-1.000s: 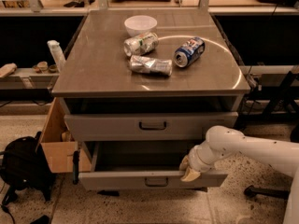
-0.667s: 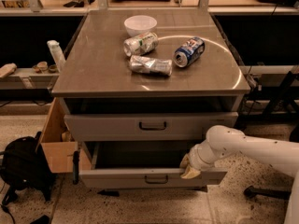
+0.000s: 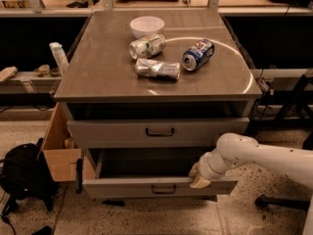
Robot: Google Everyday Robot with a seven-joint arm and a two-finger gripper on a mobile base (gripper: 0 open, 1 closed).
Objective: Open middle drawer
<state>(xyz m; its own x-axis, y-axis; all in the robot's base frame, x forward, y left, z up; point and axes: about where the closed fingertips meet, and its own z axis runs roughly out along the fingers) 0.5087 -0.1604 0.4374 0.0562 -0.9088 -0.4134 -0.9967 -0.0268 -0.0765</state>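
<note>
— Where is the middle drawer (image 3: 122,187) to be found?

— It is seen pulled out of the cabinet, directly below the upper drawer (image 3: 112,132). Its dark inside is laid open to view from above. A small black handle (image 3: 164,189) is fixed at the middle of its front panel.

— And where is the gripper placed?

— The gripper (image 3: 198,176) is set on the top edge of that front panel, to the right of the handle and touching the panel. The white arm (image 3: 264,156) is stretched in from the right. Whether the gripper is closed on the edge cannot be told.

— What is kept on the cabinet top (image 3: 98,77)?

— A white bowl (image 3: 147,26) is set toward the back. A pale can (image 3: 146,46), a crushed silver can (image 3: 157,68) and a blue can (image 3: 198,54) are laid on their sides just in front of it.

— And around the cabinet?

— A cardboard box (image 3: 61,153) is stood against its left side. A black backpack (image 3: 22,175) is left on the floor beside the box.
</note>
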